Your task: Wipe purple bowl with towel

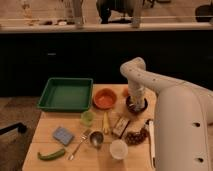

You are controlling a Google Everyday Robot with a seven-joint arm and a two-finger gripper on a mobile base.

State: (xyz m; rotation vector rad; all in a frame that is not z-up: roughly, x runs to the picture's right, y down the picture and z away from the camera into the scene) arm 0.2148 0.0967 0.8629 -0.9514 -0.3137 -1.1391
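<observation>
Reaching down over the table (60, 159), white arm (150, 80) bent, gripper (136, 101) sunk into the purple bowl (136, 106) at three o'clock of the orange bowl (105, 98), green tray (65, 93) at nine o'clock, claw opening hidden, cannot tell, no towel made out.

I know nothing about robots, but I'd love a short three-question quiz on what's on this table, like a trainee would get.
1. True or false: the green tray sits at the table's left rear.
2. Which thing lies nearest the table's front left corner? A) the green pepper B) the orange bowl C) the white cup
3. Fill in: the arm's tool is down at the ______ bowl, right of the orange bowl.

Key
1. True.
2. A; the pepper lies in front of the blue sponge.
3. Purple; the dark bowl shows only partly behind the arm.
</observation>
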